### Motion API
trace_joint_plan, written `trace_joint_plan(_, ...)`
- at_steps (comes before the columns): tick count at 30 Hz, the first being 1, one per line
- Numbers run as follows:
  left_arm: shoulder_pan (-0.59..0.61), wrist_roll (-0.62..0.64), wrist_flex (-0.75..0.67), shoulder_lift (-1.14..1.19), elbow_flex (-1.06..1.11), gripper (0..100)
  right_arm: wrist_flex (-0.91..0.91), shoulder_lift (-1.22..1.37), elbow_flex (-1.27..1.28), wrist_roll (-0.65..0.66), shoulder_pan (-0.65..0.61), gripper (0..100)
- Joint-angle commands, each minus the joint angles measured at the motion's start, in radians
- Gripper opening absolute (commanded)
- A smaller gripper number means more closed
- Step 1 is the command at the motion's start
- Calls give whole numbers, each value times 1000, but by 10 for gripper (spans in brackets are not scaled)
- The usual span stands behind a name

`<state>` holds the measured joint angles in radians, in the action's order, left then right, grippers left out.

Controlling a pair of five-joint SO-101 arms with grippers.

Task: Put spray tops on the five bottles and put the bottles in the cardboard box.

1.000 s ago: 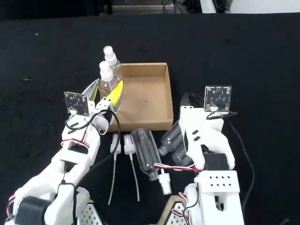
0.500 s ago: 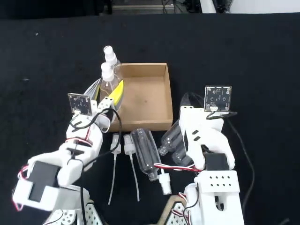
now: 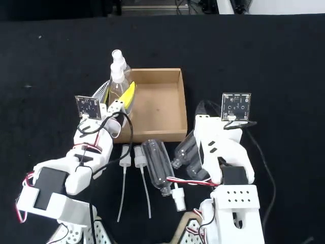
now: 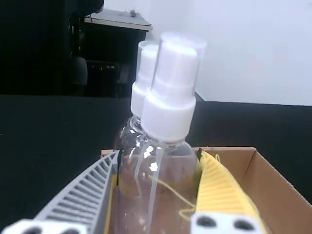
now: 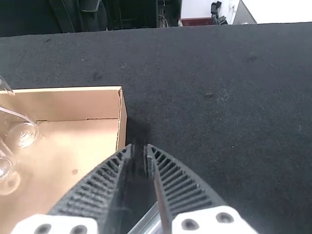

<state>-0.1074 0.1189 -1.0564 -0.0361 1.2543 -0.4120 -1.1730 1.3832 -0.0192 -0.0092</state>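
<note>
My left gripper [image 3: 117,99] is shut on a clear bottle [image 3: 118,87] that has a white spray top, upright at the left wall of the cardboard box [image 3: 177,101]. In the left wrist view this bottle [image 4: 163,146] stands between the grey and yellow fingers [image 4: 219,195]. A second topped bottle [image 3: 120,60] stands just behind it, also seen in the left wrist view [image 4: 145,63]. Two loose spray tops [image 3: 125,155] [image 3: 138,156] lie in front of the box. My right gripper [image 3: 203,108] rests right of the box, its black fingers [image 5: 170,175] shut with nothing held.
A bottle [image 3: 156,163] lies on its side in front of the box, with a spray top [image 3: 177,195] at its near end. Another bottle [image 3: 184,148] lies partly under my right arm. The black table stretches free beyond and right of the box [image 5: 120,112].
My left arm has swung round and carried the held bottle a little farther from me, closer to the second bottle. The right arm has not moved.
</note>
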Motion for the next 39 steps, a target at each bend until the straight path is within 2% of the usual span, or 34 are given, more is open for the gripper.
trace_joint_plan(1, 5, 3, -20, -6, -53, 29, 29, -27, -7, 2, 17, 28)
trace_joint_plan(21, 2, 2, -21, 46, -71, 29, 29, -27, -7, 2, 20, 28)
trace_joint_plan(29, 7, -6, -232, 189, -70, 29, 29, -27, -7, 2, 20, 28)
trace_joint_plan(39, 12, -2, -239, 239, -81, 29, 29, -27, -7, 2, 18, 28)
